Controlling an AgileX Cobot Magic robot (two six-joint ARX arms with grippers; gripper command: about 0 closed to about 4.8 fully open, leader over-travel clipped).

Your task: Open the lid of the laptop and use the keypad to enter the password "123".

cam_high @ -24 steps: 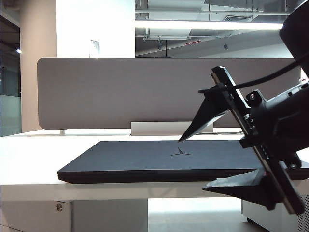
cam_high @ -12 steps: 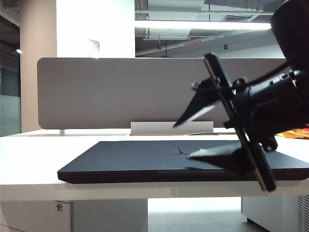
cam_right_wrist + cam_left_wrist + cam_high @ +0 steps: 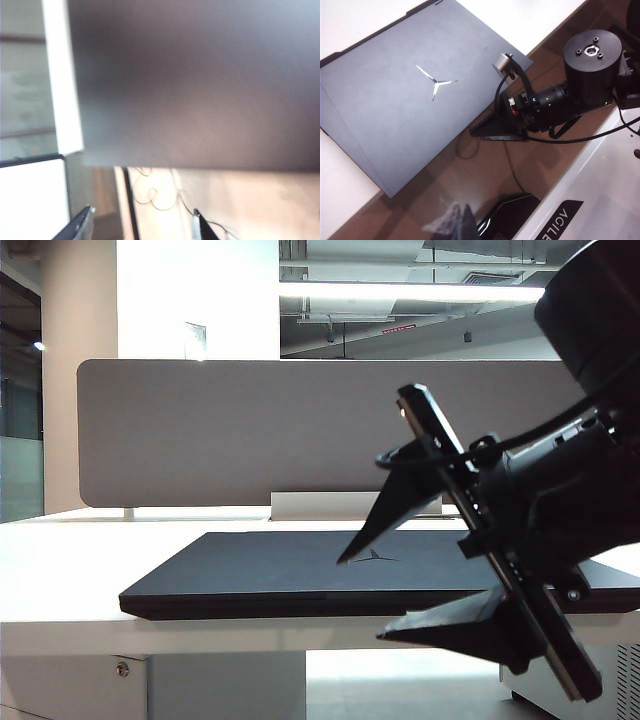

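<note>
The right gripper (image 3: 362,598) hangs with spread jaws just before the front edge of the closed laptop (image 3: 300,585), whose thin, stiff lid (image 3: 395,110) probably lifts best there, while the left gripper (image 3: 455,225) rests clenched aside.

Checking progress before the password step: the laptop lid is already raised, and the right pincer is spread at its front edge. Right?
Not quite. The lid is still flat on the laptop, as the exterior view shows. The right pincer is indeed spread at the front edge, one finger above the lid and one below it.
</note>
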